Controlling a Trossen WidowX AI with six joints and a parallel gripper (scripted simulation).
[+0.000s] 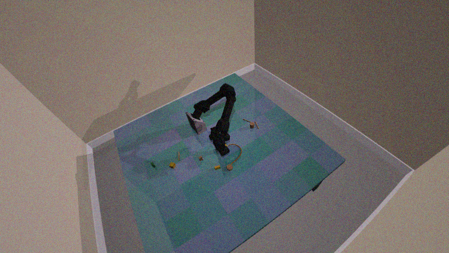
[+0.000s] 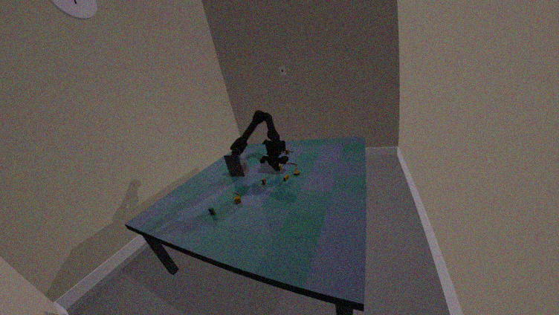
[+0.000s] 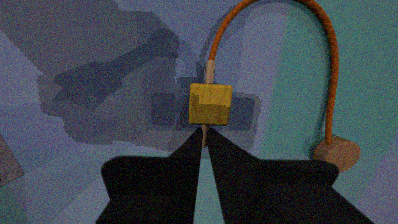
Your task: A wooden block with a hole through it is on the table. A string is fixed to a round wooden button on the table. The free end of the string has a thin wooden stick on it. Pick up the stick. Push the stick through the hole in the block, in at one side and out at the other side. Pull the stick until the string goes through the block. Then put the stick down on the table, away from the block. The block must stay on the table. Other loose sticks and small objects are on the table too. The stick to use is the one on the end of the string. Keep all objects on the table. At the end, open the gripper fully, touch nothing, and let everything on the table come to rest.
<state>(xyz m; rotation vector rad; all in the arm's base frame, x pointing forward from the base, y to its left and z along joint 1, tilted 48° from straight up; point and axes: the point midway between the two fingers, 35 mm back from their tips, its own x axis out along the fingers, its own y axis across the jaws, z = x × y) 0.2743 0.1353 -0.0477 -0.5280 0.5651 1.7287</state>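
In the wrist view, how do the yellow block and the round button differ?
The block is square-faced, the button round. The block is yellow, the button brown. The block has a stick through it; the button has the string's end fixed to it.

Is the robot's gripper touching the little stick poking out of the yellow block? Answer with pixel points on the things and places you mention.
Touching: the wrist view shows the gripper [image 1: 225, 154] [image 2: 279, 169] [image 3: 204, 132] pinching the stick's [image 3: 204, 142] near end.

The block [image 3: 210, 104] looks like yellow wood with a faint grain; the button [image 3: 337, 153] and the stick [image 3: 210, 71] look like pale, matt wood; the string [image 3: 333, 65] looks smooth and cord-like; the pincer [image 1: 223, 154] [image 2: 278, 169] [image 3: 204, 132] is matt black, its material unclear.
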